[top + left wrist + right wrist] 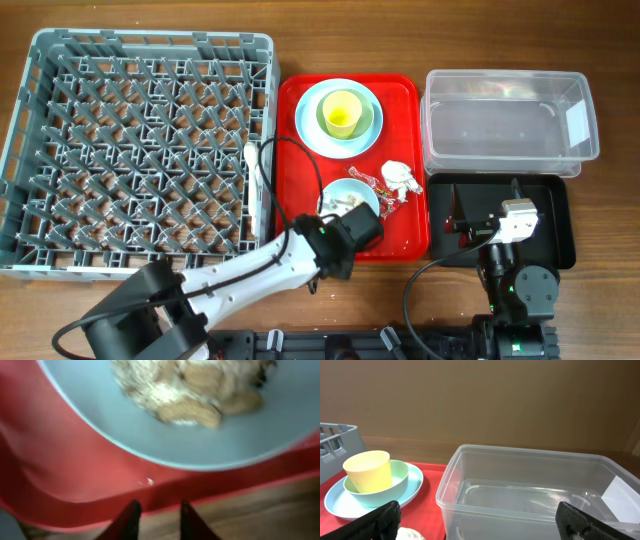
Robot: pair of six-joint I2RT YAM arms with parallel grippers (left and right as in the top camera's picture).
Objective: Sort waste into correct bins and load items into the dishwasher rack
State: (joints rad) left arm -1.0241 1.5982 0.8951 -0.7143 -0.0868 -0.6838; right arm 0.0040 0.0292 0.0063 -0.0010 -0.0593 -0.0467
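Light blue bowl [352, 195]: at 6 o'clock on the red tray [400, 110]; holds whitish-beige food scraps [192, 405]
Red wrapper [372, 183]: on the red tray just at the bowl's 2 o'clock; the white tissue [400, 178] lies against it at its 3 o'clock
Left gripper [157, 522]: at the bowl's 6 o'clock, over the tray's near rim; its fingers stand slightly apart with nothing between them
Light blue plate [308, 125]: at 12 o'clock on the tray; carries the pale green bowl [368, 118] with the yellow-green cup [341, 113] upright in it
White cutlery [254, 165]: at the tray's 9 o'clock edge, on the rack's right edge
Dishwasher rack [150, 38]: at 9 o'clock of the tray
Clear tub [500, 75]: at 2 o'clock of the tray
Black tray [555, 215]: at 4 o'clock of the red tray, at the tub's 6 o'clock
Right gripper [477, 522]: over the black tray, facing the tub; jaws spread wide, holding nothing
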